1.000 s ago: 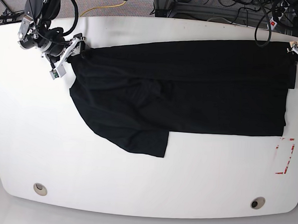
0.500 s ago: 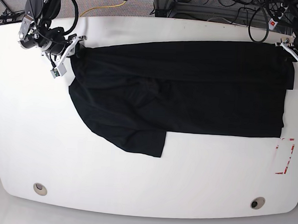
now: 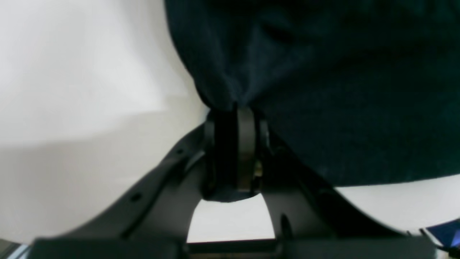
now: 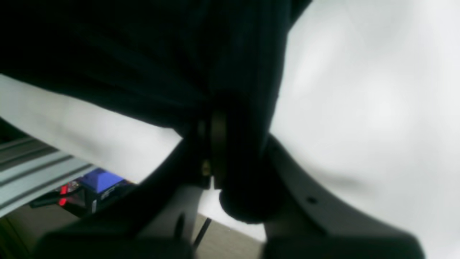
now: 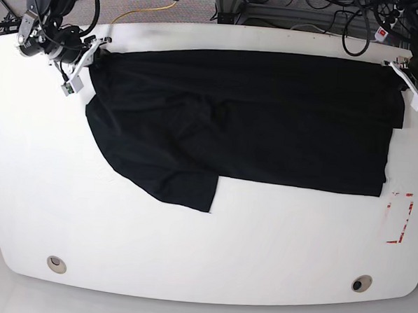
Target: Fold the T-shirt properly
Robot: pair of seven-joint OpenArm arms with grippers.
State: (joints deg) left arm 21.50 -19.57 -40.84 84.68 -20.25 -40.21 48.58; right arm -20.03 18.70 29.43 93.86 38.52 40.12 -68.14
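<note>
The black T-shirt [image 5: 267, 117] lies spread across the far half of the white table [image 5: 190, 254], with a flap hanging toward the front at its left [image 5: 186, 187]. My left gripper [image 5: 401, 71] is at the shirt's far right corner. In the left wrist view, this gripper [image 3: 234, 111] is shut on a pinch of black fabric [image 3: 323, 90]. My right gripper [image 5: 95, 47] is at the far left corner. The right wrist view shows it [image 4: 214, 115] shut on the cloth [image 4: 143, 54] too.
Red tape marks [image 5: 400, 217] sit on the table near the right edge, just below the shirt's corner. Two round holes [image 5: 57, 264] [image 5: 361, 283] are near the front edge. Cables and a frame [image 5: 273, 9] lie beyond the far edge.
Both grippers have closed on the shirt's far corners. The shirt has shifted left and toward the far edge, its top edge now straighter.
</note>
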